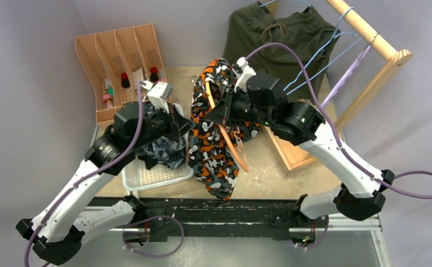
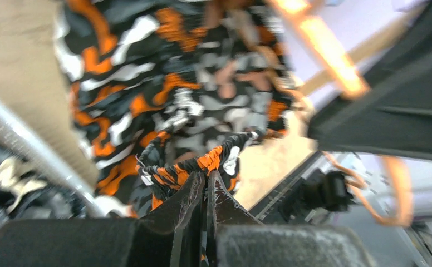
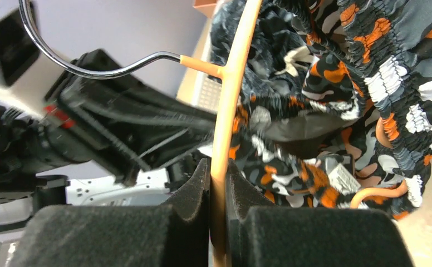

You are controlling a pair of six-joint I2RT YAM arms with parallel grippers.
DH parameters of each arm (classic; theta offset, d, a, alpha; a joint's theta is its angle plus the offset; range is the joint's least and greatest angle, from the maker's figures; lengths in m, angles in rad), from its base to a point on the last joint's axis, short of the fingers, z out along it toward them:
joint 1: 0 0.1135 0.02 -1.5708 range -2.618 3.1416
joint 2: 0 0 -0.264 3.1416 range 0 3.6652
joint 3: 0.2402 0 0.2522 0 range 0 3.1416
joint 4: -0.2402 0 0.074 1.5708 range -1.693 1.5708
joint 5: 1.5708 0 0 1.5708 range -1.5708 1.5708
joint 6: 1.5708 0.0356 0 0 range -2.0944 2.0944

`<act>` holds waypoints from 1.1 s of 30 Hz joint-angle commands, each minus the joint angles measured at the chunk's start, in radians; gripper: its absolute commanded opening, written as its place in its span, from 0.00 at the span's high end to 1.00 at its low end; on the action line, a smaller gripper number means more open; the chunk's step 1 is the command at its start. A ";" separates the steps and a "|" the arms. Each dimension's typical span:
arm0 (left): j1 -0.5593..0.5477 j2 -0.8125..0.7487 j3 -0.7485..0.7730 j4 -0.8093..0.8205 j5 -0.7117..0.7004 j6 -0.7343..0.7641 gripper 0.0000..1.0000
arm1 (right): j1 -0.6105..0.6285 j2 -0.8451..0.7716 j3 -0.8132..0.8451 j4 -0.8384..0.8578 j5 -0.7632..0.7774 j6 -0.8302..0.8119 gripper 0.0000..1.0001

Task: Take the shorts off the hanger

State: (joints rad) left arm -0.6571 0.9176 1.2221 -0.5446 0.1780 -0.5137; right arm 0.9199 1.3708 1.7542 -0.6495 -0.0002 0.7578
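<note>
A: Where are you standing on this one?

B: You're working pair 2, by the look of it. Your left gripper (image 2: 207, 177) is pressed together, pinching the elastic waistband (image 2: 202, 161) of the orange-black-white camouflage shorts (image 1: 214, 161). Your right gripper (image 3: 218, 164) is clamping the orange hanger (image 3: 233, 83) between its pads, on the bar just below the metal hook.

A: Are the shorts off it?

B: Not yet. They're hanging mid-table between your 2 arms, and in the right wrist view the fabric is bunching around the hanger bar. You're probably needing to pull the waistband away from the bar while the right holds firm.

A: What's done, what's left?

B: The blue-grey camouflage shorts (image 1: 161, 149) are lying on the white tray (image 1: 158, 177) under your left arm, so I'm judging those done. The olive green shorts (image 1: 280, 39) are hanging at the wooden rack (image 1: 369, 33) at the back, so those are left. I'm not finding a black pair. Roughly halfway.
</note>
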 commanded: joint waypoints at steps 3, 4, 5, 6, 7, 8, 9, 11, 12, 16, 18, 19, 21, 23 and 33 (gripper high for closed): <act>0.000 0.063 -0.084 0.038 -0.360 -0.069 1.00 | 0.000 0.015 0.032 -0.070 0.002 -0.066 1.00; 0.000 0.091 -0.080 0.035 -0.393 -0.076 1.00 | 0.000 0.017 0.030 -0.061 -0.012 -0.068 1.00; 0.000 0.125 -0.067 0.025 -0.405 -0.080 0.93 | -0.001 0.019 0.027 -0.053 -0.027 -0.071 1.00; 0.000 0.155 -0.050 0.018 -0.404 -0.083 0.82 | 0.000 0.024 0.028 -0.049 -0.037 -0.078 1.00; 0.001 0.179 -0.035 0.014 -0.402 -0.090 0.75 | 0.000 0.030 0.029 -0.053 -0.039 -0.084 1.00; 0.001 0.192 -0.024 0.022 -0.393 -0.098 0.67 | 0.000 0.038 0.029 -0.062 -0.035 -0.092 1.00; 0.002 0.196 -0.023 0.040 -0.382 -0.104 0.57 | 0.000 0.046 0.029 -0.075 -0.025 -0.097 1.00; 0.003 0.181 -0.035 0.097 -0.365 -0.107 0.46 | 0.000 0.051 0.016 -0.090 0.024 -0.094 1.00; 0.010 0.172 -0.041 0.115 -0.368 -0.111 0.42 | 0.000 0.044 0.001 -0.085 0.055 -0.085 1.00; 0.154 0.152 -0.095 0.210 -0.207 -0.155 0.38 | -0.002 0.001 -0.075 0.001 0.055 -0.059 1.00; 0.237 0.156 -0.132 0.293 -0.066 -0.194 0.37 | -0.001 -0.002 -0.096 0.031 0.028 -0.051 1.00; 0.254 0.163 -0.145 0.334 -0.013 -0.194 0.37 | -0.001 -0.001 -0.104 0.041 0.020 -0.045 1.00; 0.258 0.196 -0.156 0.417 0.137 -0.165 0.37 | -0.001 -0.003 -0.124 0.065 0.011 -0.036 1.00; 0.258 0.252 -0.158 0.464 0.238 -0.124 0.37 | -0.001 -0.007 -0.143 0.103 0.004 -0.020 1.00; 0.259 0.258 -0.187 0.506 0.292 -0.047 0.37 | -0.006 -0.012 -0.175 0.175 -0.047 0.000 1.00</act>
State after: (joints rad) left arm -0.4000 1.2095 1.0317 -0.1192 0.4084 -0.6174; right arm 0.9203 1.4105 1.5669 -0.5770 -0.0235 0.7559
